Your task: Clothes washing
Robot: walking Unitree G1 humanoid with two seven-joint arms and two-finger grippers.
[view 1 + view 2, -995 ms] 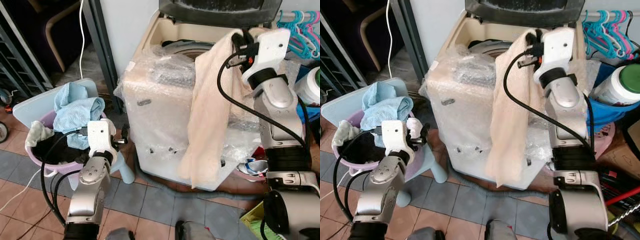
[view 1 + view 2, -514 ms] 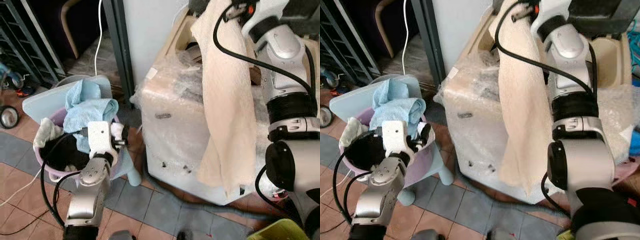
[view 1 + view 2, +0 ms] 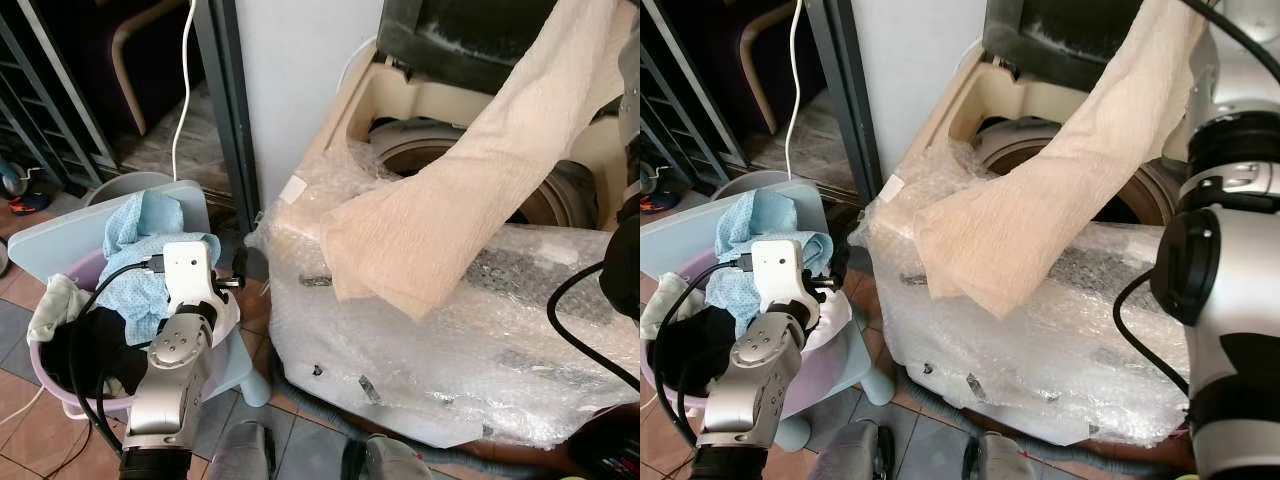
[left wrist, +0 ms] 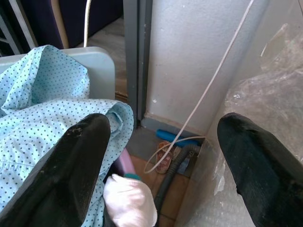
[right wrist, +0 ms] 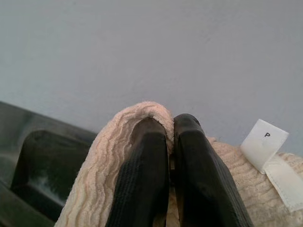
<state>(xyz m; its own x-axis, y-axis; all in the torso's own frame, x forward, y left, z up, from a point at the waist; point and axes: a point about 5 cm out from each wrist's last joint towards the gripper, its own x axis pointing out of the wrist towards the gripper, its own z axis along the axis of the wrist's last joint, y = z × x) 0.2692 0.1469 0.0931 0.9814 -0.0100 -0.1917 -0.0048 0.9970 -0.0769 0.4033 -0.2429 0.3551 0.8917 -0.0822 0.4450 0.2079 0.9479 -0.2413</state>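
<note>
Right gripper point(image 5: 168, 156) pinches towel point(image 3: 450, 215) by its edge fold; soft, limp, it drapes below toward drum point(image 3: 480, 165). Left gripper point(image 4: 161, 165) spread, idle.

Peachy-tan towel point(image 3: 470, 210) with wavy ribbed lines and a white tag point(image 5: 265, 142). Light blue shirt point(image 4: 42, 118) with tiny dark dots. Cream washing machine point(image 3: 400, 110) under clear bubble wrap point(image 3: 480, 340). Purple basin point(image 3: 50, 375), black cloth point(image 3: 85, 350) inside. Pale blue chair point(image 3: 60, 215). Black tool fingers point(image 5: 142, 189).
</note>
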